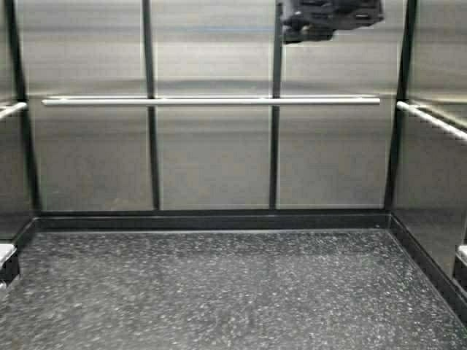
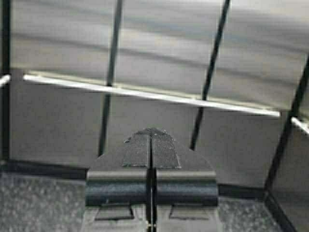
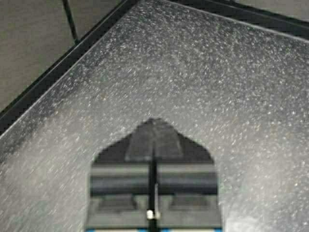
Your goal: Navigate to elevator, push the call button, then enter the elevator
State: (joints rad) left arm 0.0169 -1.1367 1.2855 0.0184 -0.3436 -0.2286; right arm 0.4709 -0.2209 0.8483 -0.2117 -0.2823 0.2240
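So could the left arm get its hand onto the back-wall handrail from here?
Probably not yet: the shut left hand points toward the handrail, nothing between, but bare floor separates them.

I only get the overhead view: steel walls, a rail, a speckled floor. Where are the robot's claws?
Observer: The left claw is shut, aimed at the elevator's back wall and its handrail.
Operator: And the right one?
Observer: The right claw is shut too, pointing down at the speckled floor.
Operator: Holding anything?
Observer: No, both are closed on nothing.
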